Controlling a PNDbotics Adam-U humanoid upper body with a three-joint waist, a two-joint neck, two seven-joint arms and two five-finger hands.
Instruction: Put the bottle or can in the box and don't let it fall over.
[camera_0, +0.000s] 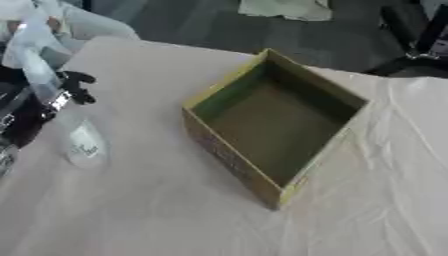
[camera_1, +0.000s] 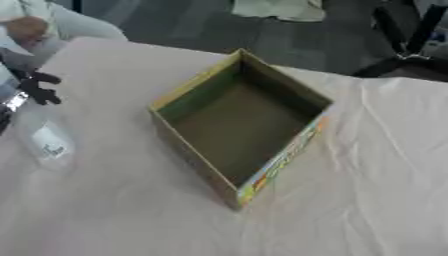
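1. A clear plastic bottle (camera_0: 77, 131) with a white label stands at the left edge of the tabletop (camera_0: 157, 215), which is draped in a pale, creased cloth.
2. The robot's left hand (camera_0: 72, 86), black with silver at the wrist, reaches in from the left, its fingers open beside the bottle's upper part.
3. An open cardboard box (camera_0: 271, 120), yellow-rimmed with a dull green inside, sits askew at the middle of the tabletop, well apart from the bottle and to its right.
4. The box's near wall (camera_1: 280, 162) carries bright printed colours, best seen in the right eye view.
5. The box holds nothing; the bottle is outside it, on the cloth.
6. The right hand shows in neither view.
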